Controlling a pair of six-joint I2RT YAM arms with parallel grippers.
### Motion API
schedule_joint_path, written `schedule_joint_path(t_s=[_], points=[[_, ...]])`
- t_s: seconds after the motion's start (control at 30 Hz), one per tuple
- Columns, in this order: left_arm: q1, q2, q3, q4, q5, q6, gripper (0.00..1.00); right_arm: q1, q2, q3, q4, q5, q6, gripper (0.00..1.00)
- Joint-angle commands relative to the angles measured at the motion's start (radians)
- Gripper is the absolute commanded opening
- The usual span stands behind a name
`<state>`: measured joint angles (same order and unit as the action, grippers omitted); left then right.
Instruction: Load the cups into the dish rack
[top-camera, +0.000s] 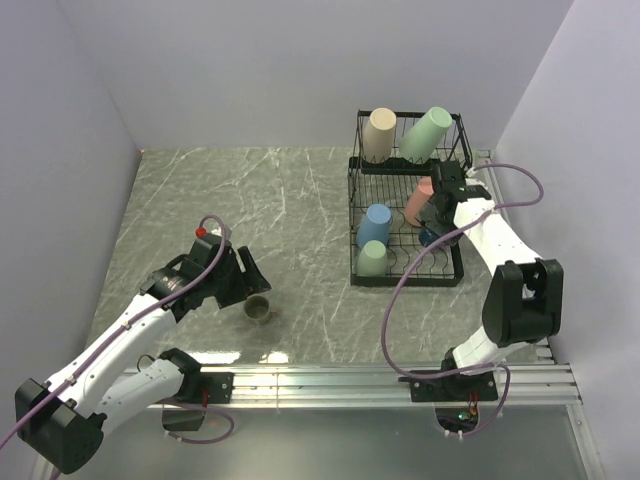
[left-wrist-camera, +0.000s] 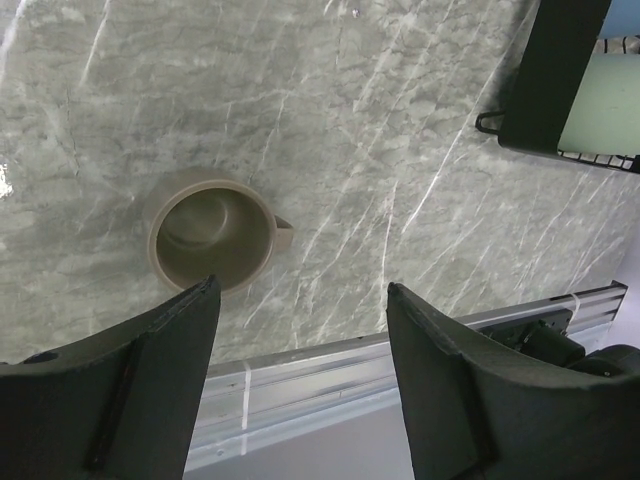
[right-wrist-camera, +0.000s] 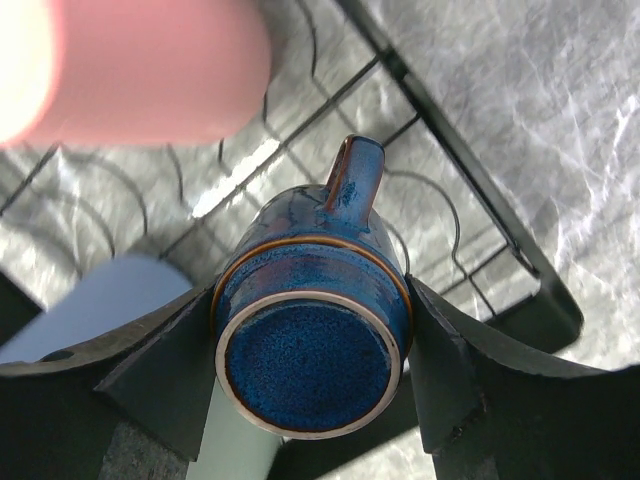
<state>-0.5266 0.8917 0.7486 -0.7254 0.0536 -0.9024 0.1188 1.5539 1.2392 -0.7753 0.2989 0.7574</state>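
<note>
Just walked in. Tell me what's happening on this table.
The right hand grips the dark navy mug, bottom up, over the lower tier of the dish rack, beside the pink tumbler. The left hand hangs open close to the olive-tan mug, upright on the table. Also racked: beige tumbler, blue tumbler, upper pale green tumbler, lower pale green tumbler.

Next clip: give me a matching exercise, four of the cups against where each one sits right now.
Things:
1. olive-tan mug
2. navy mug
3. beige tumbler
4. blue tumbler

Places:
A. far end of the dish rack
B. upright on the table, outside the rack
C. bottom up, gripped by the right end effector
D. near-left part of the rack

Pairs: 1-B, 2-C, 3-A, 4-D.
</note>
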Motion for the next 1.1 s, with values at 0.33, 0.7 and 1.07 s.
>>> schedule_joint_path(t_s=[0.33,0.7,1.07], points=[[0.004,-0.022,0.061,-0.06,-0.037,0.036,0.72,-0.022,0.166,-0.012,0.11,0.048,0.054,0.0],[0.004,-0.042,0.048,-0.08,-0.035,0.045,0.72,-0.022,0.109,-0.046,0.105,0.045,0.062,0.37],[0.002,-0.043,0.029,-0.046,0.005,0.063,0.71,-0.024,-0.061,-0.109,0.125,-0.02,0.028,0.93]])
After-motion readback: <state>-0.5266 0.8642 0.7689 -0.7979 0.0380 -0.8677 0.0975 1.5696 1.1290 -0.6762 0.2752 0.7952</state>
